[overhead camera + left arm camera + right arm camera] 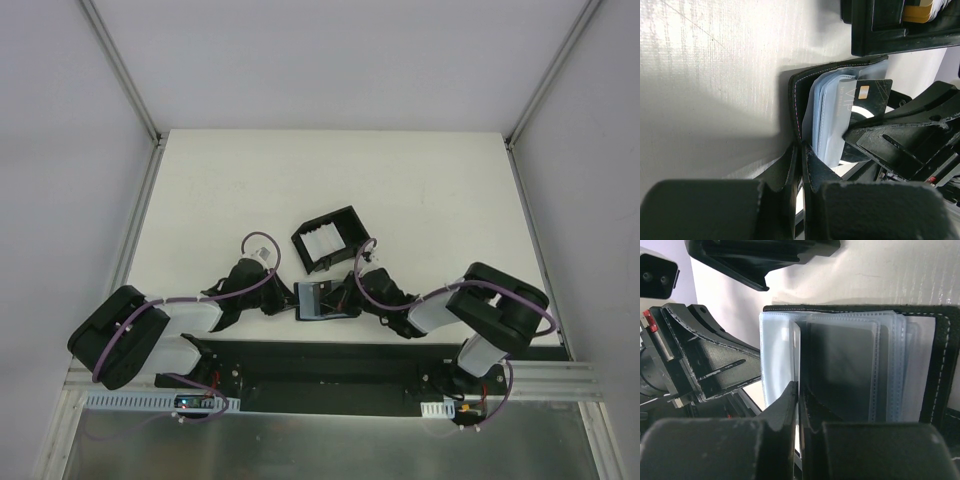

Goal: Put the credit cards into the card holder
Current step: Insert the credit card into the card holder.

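Early days I reckon: black tray (352, 222) at 12 o'clock of the card holder (320, 300) has pale credit cards (322, 243) waiting, holder's open at the 6 o'clock side of the table (200, 200), my left gripper (801, 147) pinched shut on its cover, right gripper (798, 387) seemingly clamped on a dark VIP card (867, 97) partway into a sleeve (827, 122).

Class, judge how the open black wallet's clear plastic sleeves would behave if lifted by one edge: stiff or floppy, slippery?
Probably floppy: the clear sleeves are thin film, fanned unevenly inside the card holder. Likely slippery, since they look glossy. Lifting one may drag neighbours, as they seem bound together.
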Robot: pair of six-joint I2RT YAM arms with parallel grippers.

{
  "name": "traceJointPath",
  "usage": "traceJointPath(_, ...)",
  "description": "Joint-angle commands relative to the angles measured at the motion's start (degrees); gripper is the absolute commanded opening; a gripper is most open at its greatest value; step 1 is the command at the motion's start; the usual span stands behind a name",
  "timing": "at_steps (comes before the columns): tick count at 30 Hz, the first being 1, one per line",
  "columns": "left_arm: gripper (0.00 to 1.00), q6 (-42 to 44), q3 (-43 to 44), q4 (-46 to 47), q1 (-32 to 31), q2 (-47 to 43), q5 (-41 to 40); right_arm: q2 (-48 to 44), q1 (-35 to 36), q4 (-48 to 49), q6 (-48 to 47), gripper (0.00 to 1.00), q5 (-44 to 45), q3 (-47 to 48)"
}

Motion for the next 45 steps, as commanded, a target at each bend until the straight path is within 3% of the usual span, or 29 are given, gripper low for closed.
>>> traceJointPath(1, 0.00, 4.5, -2.8, -13.2, -0.6, 3.4, -5.4, 0.2, 1.6, -2.8, -0.7, 0.10, -0.3, -1.3)
traceJointPath(3, 0.00, 4.5, -2.9, -13.2, -0.6, 3.2, -5.5, -2.5, 0.9, -7.4, -2.6, 0.16, 1.0, -0.7)
traceJointPath(9, 0.00, 4.5, -3.2, -13.3, -0.6, 2.8, -5.5, -11.1, 0.6, -32.2, -11.8, 0.54, 8.5, 5.8)
traceJointPath(13, 0.00, 4.8, -3.0, -13.3, -0.6, 3.0, -5.4, -12.2, 0.6, -36.3, -15.0, 0.56, 10.2, 8.4)
traceJointPath(25, 0.00, 4.9, -2.6, -13.4, -0.6, 3.3, -5.0, -5.5, 2.2, -35.1, -17.4, 0.53, 4.2, 14.3)
traceJointPath(33, 0.00, 4.8, -2.5, -13.3, -0.6, 3.1, -5.0, -7.6, 4.4, -35.2, -17.2, 0.48, 3.3, 17.0)
traceJointPath(42, 0.00, 5.1, -2.6, -13.3, -0.6, 2.8, -4.9, -5.2, 4.8, -33.8, -19.5, 0.51, 2.4, 20.0)
traceJointPath(45, 0.00, 5.3, -2.5, -13.2, -0.6, 2.6, -4.9, -3.5, 4.8, -33.0, -19.6, 0.51, -1.9, 20.9)
